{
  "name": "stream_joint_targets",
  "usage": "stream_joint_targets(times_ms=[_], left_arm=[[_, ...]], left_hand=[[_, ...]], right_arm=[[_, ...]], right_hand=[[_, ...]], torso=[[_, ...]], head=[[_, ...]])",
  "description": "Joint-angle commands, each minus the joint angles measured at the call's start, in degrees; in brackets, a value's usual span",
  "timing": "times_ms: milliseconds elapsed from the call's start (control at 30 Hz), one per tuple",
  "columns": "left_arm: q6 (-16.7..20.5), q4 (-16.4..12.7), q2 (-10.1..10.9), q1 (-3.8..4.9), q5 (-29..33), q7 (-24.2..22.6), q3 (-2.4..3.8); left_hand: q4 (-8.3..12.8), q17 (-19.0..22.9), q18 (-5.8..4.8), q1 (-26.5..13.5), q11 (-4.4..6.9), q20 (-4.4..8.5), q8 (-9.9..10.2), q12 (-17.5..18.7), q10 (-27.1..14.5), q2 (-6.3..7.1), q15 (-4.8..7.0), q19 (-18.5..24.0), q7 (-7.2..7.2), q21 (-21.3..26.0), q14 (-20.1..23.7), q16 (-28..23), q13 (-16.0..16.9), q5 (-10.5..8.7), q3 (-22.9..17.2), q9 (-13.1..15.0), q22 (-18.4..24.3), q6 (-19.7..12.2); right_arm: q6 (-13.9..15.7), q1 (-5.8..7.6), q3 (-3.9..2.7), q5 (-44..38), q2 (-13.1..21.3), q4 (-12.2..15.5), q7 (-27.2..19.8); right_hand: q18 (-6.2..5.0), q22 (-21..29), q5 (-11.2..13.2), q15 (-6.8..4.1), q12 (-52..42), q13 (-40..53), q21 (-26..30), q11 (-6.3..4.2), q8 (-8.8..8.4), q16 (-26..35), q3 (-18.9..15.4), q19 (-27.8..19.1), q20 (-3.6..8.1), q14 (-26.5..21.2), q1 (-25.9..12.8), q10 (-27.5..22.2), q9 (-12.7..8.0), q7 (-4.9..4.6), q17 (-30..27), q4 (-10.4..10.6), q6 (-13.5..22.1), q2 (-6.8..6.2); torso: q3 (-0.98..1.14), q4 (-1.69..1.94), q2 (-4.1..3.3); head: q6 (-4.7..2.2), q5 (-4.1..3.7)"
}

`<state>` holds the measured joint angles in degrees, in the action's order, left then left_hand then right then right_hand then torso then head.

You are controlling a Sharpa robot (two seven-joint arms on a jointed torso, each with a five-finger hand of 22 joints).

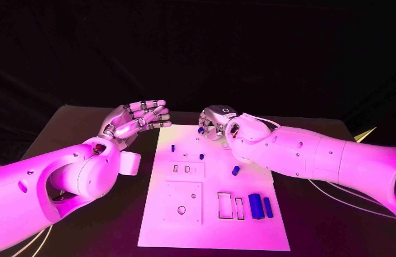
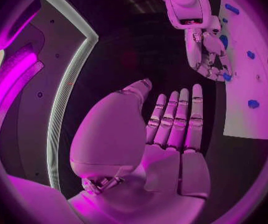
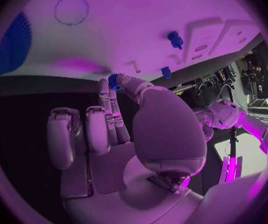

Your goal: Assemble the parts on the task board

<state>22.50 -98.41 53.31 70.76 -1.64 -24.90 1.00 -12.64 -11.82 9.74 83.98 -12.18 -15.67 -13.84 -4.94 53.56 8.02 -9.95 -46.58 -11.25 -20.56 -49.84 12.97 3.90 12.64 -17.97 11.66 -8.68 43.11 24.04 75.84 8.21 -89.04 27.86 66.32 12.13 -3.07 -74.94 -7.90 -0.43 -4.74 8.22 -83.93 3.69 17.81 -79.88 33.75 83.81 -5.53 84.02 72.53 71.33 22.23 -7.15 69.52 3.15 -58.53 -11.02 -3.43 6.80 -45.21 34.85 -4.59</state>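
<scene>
The white task board lies in the middle of the black table. My right hand hovers over the board's far edge and pinches a small blue part between thumb and a fingertip; the same hand and part show in the left wrist view. My left hand is raised just left of the board's far left corner, its fingers stretched out straight and holding nothing. Small blue pegs sit on the board's far half. Two long blue pieces lie near its right side.
The board carries rectangular recesses, a square plate with holes and narrow slots. A ribbed blue round piece lies on the board near my right hand. Thin cables run over the table on the right.
</scene>
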Motion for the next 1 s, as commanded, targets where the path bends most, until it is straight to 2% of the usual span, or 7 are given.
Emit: stream_joint_targets(times_ms=[33, 367, 500, 567, 633, 700, 1000], left_arm=[[-1.06, -0.11, -0.1, 0.16, -0.26, -0.29, 0.06], [-1.06, -0.11, 0.0, 0.27, -0.26, -0.29, 0.06], [-1.06, -0.09, 0.05, 0.31, -0.26, -0.27, 0.05], [-1.06, -0.06, 0.08, 0.32, -0.26, -0.27, 0.05], [-1.08, -0.02, 0.12, 0.33, -0.26, -0.27, 0.05], [-1.11, 0.04, 0.15, 0.33, -0.26, -0.26, 0.05], [-1.55, 0.39, 0.46, 0.33, -0.17, -0.37, 0.05]], left_hand=[[-0.28, -0.05, 0.52, -0.41, -0.21, 0.12, 0.29, 0.26, -0.03, 0.19, -0.07, 0.34, -4.22, -0.39, 0.22, -0.25, -0.04, -0.35, 0.14, -0.07, -0.05, -0.17], [-0.28, -0.05, 0.52, -0.41, -0.21, 0.12, 0.29, 0.26, -0.03, 0.19, -0.07, 0.34, -4.22, -0.39, 0.22, -0.25, -0.04, -0.35, 0.14, -0.07, -0.05, -0.17], [-0.28, -0.05, 0.52, -0.41, -0.21, 0.12, 0.29, 0.26, -0.03, 0.19, -0.07, 0.34, -4.22, -0.39, 0.22, -0.25, -0.04, -0.35, 0.14, -0.07, -0.05, -0.17], [-0.28, -0.05, 0.52, -0.41, -0.21, 0.12, 0.29, 0.26, -0.03, 0.19, -0.07, 0.34, -4.22, -0.39, 0.22, -0.25, -0.04, -0.35, 0.14, -0.07, -0.05, -0.17], [-0.28, -0.05, 0.52, -0.41, -0.21, 0.12, 0.29, 0.26, -0.03, 0.19, -0.07, 0.34, -4.22, -0.39, 0.22, -0.25, -0.04, -0.35, 0.14, -0.07, -0.05, -0.17], [-0.28, -0.05, 0.52, -0.41, -0.21, 0.12, 0.29, 0.26, -0.03, 0.19, -0.07, 0.34, -4.22, -0.39, 0.22, -0.25, -0.04, -0.35, 0.14, -0.07, -0.05, -0.17], [-0.29, -0.14, 0.53, -0.46, -0.22, 0.09, 0.33, 0.37, -0.05, 0.18, -0.09, 0.4, -4.23, -0.45, 0.3, -0.32, -0.04, -0.36, 0.12, -0.11, -0.06, -0.21]], right_arm=[[-1.39, -0.12, 0.02, -0.09, -0.18, -0.21, 0.51], [-1.09, -0.15, 0.03, 0.34, -0.49, -0.63, 0.01], [-0.13, -0.15, 0.04, 0.54, -0.19, -0.22, -0.73], [0.22, -0.14, 0.04, 0.53, 0.25, 0.38, -0.88], [0.46, -0.14, 0.04, 0.47, 1.1, 1.47, -0.92], [0.66, -0.12, 0.04, 0.4, 2.35, 2.94, -0.84], [2.96, 0.37, -0.39, 1.4, 11.2, 11.55, -1.03]], right_hand=[[0.71, -4.38, -0.17, -0.2, 0.43, 0.02, 0.48, 0.2, -0.23, 0.03, 0.27, 0.4, 0.17, 2.35, -0.5, -0.55, 0.2, -0.17, -0.24, 0.24, 0.89, -0.16], [-0.66, 1.78, 0.16, 0.86, 1.22, -0.6, 4.69, 1.48, -1.54, 1.22, 0.64, -3.04, -0.75, 1.58, -1.04, -4.81, 0.71, -1.37, -2.74, 0.34, 3.4, -1.06], [-2.52, 10.71, 1.06, 1.66, 1.23, -1.89, 11.44, 2.49, -5.79, 3.95, -2.35, -7.35, -1.54, 0.23, -1.62, -11.47, -0.03, -2.36, -7.58, 0.36, 9.67, -3.07], [-2.73, 11.94, 1.22, 1.76, 1.2, -2.18, 12.56, 2.61, -6.58, 4.44, -4.32, -7.71, -1.62, 0.05, -1.15, -12.89, -0.12, -1.68, -8.39, 0.4, 10.78, -2.91], [-2.99, 13.29, 1.07, 1.84, 0.6, -2.47, 14.2, 3.02, -7.97, 4.94, -12.59, -7.45, -1.67, 0.01, 1.79, -14.22, -0.15, -1.6, -9.4, 1.2, 12.18, -0.84], [-2.93, 13.62, 1.09, 1.8, 0.11, -2.59, 14.8, 2.71, -8.37, 5.04, -16.3, -7.13, -1.66, 0.03, 3.78, -14.19, -0.02, -1.36, -9.79, 2.14, 12.08, -0.23], [-2.23, 10.29, -0.65, 1.04, -2.89, -1.89, 12.9, 1.57, -7.78, 4.18, -15.58, -5.2, -0.7, 0.56, 6.04, -8.43, 0.49, -1.86, -8.57, 3.13, 8.53, 0.28]], torso=[[-0.02, 0.02, -0.01], [0.02, -0.04, -0.04], [0.03, -0.05, 0.0], [0.02, -0.03, 0.01], [0.02, -0.03, 0.04], [0.04, -0.05, 0.03], [0.3, -0.51, 0.08]], head=[[0.06, 0.01], [0.14, 0.11], [0.09, 0.13], [0.07, 0.22], [0.13, 0.24], [0.18, 0.28], [-0.12, 0.38]])
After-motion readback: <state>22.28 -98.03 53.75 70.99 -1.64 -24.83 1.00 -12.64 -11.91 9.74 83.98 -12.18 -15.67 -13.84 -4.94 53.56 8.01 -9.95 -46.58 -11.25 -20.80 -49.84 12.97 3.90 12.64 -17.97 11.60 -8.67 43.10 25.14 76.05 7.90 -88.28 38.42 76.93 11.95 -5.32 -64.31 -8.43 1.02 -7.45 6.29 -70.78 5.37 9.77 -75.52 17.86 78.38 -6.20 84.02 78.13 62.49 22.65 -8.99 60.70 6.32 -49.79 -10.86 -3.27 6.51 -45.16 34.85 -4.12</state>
